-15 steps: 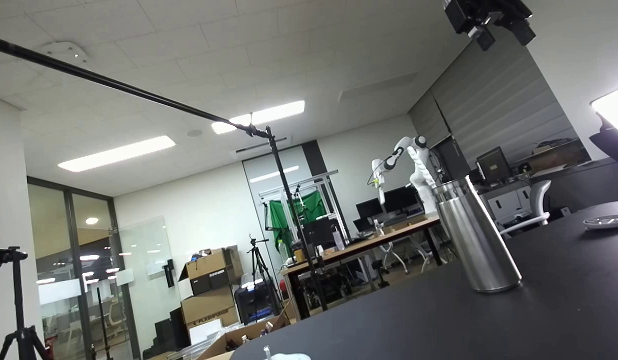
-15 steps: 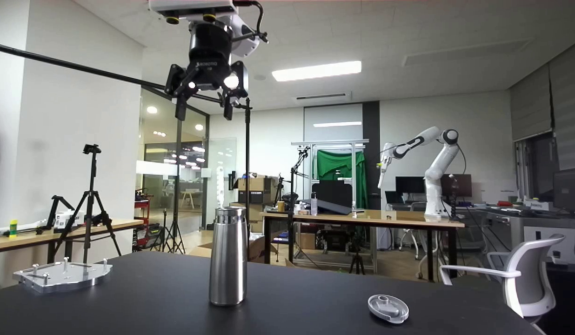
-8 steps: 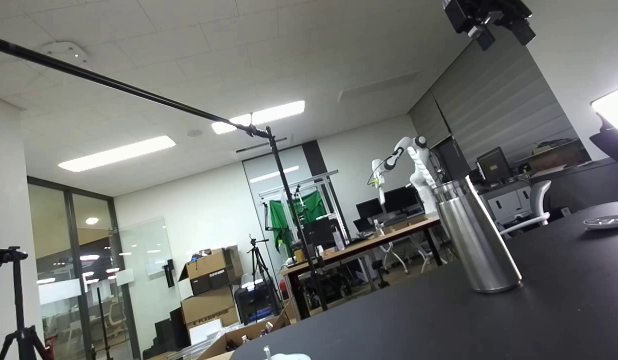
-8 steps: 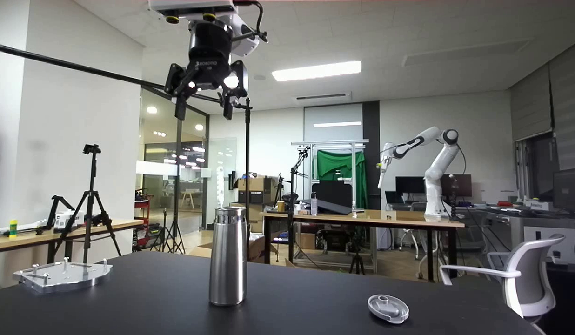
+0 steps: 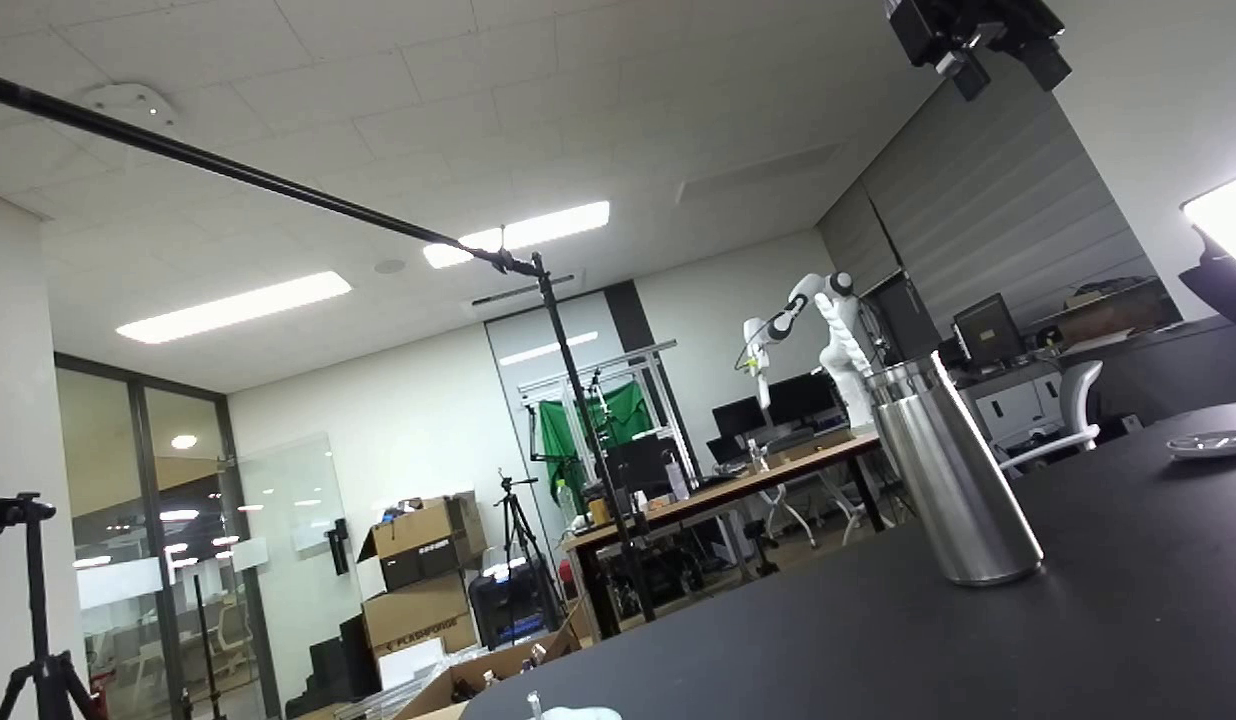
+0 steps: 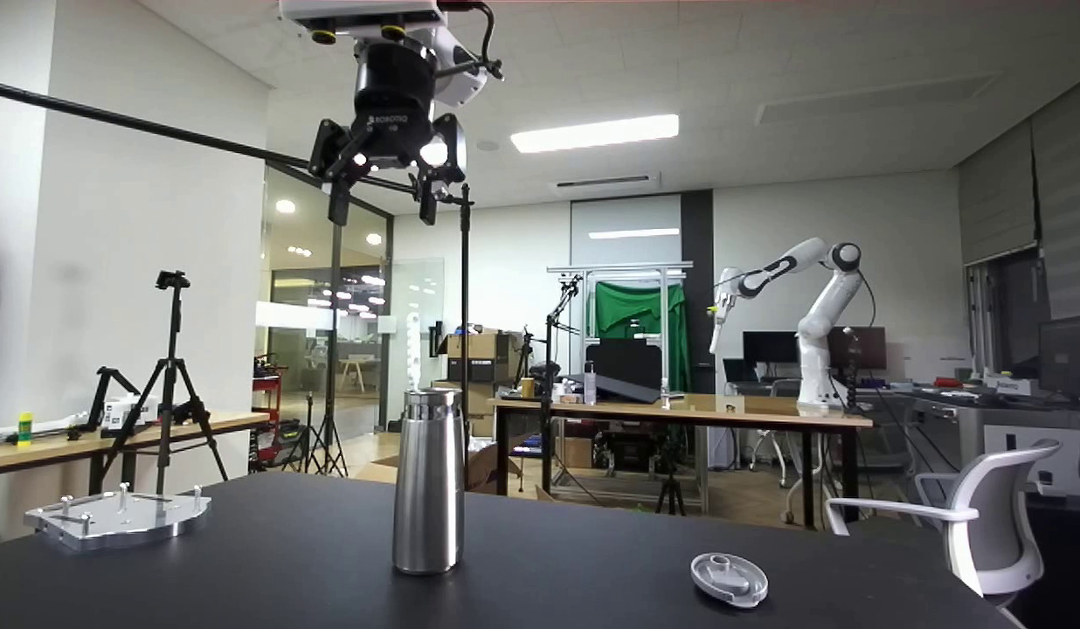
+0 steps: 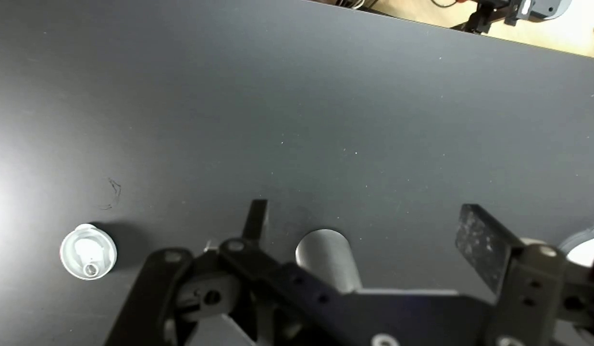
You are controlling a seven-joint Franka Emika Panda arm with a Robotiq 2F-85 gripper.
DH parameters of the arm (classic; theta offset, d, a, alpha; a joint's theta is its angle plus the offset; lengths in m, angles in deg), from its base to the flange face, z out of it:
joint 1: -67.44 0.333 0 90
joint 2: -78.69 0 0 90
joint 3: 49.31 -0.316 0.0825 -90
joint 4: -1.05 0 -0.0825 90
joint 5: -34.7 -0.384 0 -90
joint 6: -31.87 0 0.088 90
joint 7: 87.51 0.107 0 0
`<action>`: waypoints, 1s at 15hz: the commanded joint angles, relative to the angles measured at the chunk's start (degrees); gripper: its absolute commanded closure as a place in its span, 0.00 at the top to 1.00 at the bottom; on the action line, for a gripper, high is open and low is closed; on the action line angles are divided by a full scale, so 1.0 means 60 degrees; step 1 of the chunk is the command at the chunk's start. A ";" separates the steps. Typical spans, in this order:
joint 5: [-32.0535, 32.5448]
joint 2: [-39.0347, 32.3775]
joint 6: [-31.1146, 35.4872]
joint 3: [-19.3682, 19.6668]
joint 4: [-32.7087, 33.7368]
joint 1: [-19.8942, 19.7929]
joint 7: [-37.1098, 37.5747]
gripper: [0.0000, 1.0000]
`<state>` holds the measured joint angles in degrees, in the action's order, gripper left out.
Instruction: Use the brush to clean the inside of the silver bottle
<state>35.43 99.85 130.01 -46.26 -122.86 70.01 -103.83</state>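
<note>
- Gripper [image 6: 383, 212] spread wide, nothing held, well above the counter [image 6: 566, 568].
- Silver bottle [image 6: 428, 494] upright there, below the gripper, long axis vertical.
- Brush: I cannot make it out.

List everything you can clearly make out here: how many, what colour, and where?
Near table: one, black, in the foreground.
Bottle: one, silver, upright on the near table.
Lid: one, pale grey, lying on the near table.
Pegged tray: one, pale, on the near table.
Chair: at least one, white and grey, beyond the near table.
Wooden tables: at least two, brown, background.
Cardboard boxes: several, brown, stacked in the background.
Tripods: several, black, background.
Cloth: one, green, hanging in the background.
Screens: several, dark, background.
Ceiling lights: at least two, white, overhead.
Far robot arm: one, white, on a wooden table.
Robot's arm: one, white, top of an exterior view.
Hand: one, black, open, above the near table.
</note>
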 commanded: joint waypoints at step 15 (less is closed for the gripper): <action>0.1153 -0.5083 -0.0349 -0.1157 0.5003 0.0363 0.3924 1.00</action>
<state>39.66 75.05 130.74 -52.77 -101.08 71.19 -88.33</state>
